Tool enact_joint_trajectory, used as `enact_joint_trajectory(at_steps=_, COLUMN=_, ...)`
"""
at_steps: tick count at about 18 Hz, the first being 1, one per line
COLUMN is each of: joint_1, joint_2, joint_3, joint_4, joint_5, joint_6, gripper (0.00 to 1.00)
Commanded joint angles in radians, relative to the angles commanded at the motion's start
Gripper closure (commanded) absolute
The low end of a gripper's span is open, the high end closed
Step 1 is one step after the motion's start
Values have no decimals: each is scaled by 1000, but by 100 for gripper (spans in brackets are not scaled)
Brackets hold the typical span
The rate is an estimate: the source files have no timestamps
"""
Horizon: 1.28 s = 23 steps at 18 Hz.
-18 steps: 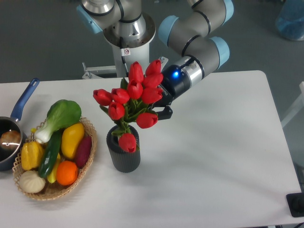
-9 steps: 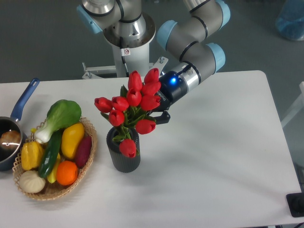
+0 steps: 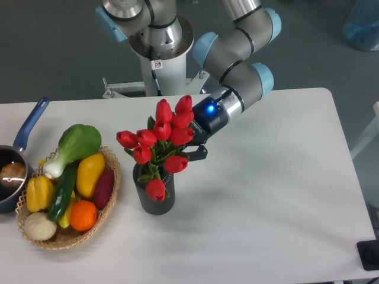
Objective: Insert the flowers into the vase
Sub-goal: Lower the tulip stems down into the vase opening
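- Held the bunch of red tulip flowers (image 3: pixel 157 137) in the black claw (image 3: pixel 190 147), stems partly in the short dark ribbed vase (image 3: pixel 155 198).
- Could have tipped the vase with a sideways tug.
- Might have flopped out if let go too soon.

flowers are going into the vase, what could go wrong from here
1. The flowers lean left over the vase while the tool holds them from the right; released now, they might topple out or tip the short vase.
2. One bud hangs over the vase's front rim and could snag.
3. The wicker basket sits close on the left; a tipped vase could hit it.
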Motion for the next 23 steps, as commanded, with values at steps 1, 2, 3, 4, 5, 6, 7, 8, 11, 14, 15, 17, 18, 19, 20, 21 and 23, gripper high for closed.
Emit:
enact_joint_trajectory(at_steps=1, joint_1=0, joint_2=-3, joint_3=0, joint_4=0, joint_5=0, joint_6=8, gripper=96)
enact_joint_trajectory(at_steps=2, joint_1=0, joint_2=-5, joint_3=-5, joint_4=0, joint_5=0, joint_6=14, gripper=96)
enact_joint_trajectory(at_steps=3, joint_1=0, joint_2=-9, joint_3=-8, joint_4=0, joint_5=0, joint_6=26, gripper=96)
enact_joint_trajectory(at_steps=4, joint_1=0, joint_2=-12, joint_3=-11, joint_4=0, joint_5=8, joint_6=37, gripper=96)
enact_joint_trajectory(at_steps=5, joint_1=0, joint_2=-17, joint_3=-12, joint_4=0, joint_5=27, joint_6=41, gripper=96)
enact_joint_trajectory(at_steps=6, joint_1=2, joint_2=-18, joint_3=-14, joint_4=0, joint_5=41, joint_6=43, gripper=96)
enact_joint_trajectory(at_steps=7, joint_1=2, joint_2=-20, joint_3=-15, joint_4=0, joint_5=46, joint_6=43, gripper=96)
enact_joint_trajectory(at_steps=8, joint_1=0, joint_2=-26, joint_3=-17, joint_4=0, joint_5=46, joint_6=43, gripper=96)
enact_joint_trajectory(at_steps=11, joint_1=-8, joint_2=-34, joint_3=-17, joint_4=0, joint_5=49, joint_6=43, gripper=96)
enact_joint_trajectory(at_steps=14, joint_1=-9, joint_2=-40, joint_3=-15, joint_4=0, joint_5=49, joint_6=43, gripper=94)
enact_joint_trajectory(at_steps=15, joint_1=-9, joint_2=-41, joint_3=-15, joint_4=0, joint_5=49, joint_6=43, gripper=93)
enact_joint_trajectory(at_steps=17, joint_1=-9, joint_2=-52, joint_3=-15, joint_4=0, joint_5=51, joint_6=51, gripper=91)
enact_joint_trajectory(at_steps=18, joint_1=-9, joint_2=-57, joint_3=-17, joint_4=0, joint_5=51, joint_6=76, gripper=89)
enact_joint_trajectory(at_steps=19, joint_1=-9, joint_2=-66, joint_3=-18, joint_4=0, joint_5=49, joint_6=104, gripper=87)
enact_joint_trajectory(at_steps=20, joint_1=-9, joint_2=-69, joint_3=-21, joint_4=0, joint_5=51, joint_6=123, gripper=85)
enact_joint_trajectory(at_steps=21, joint_1=-8, joint_2=-71, joint_3=-21, joint_4=0, joint_5=51, joint_6=124, gripper=85)
enact_joint_trajectory(at_steps=23, joint_1=-8, joint_2=-80, joint_3=-20, joint_4=0, joint_5=63, joint_6=124, gripper=85)
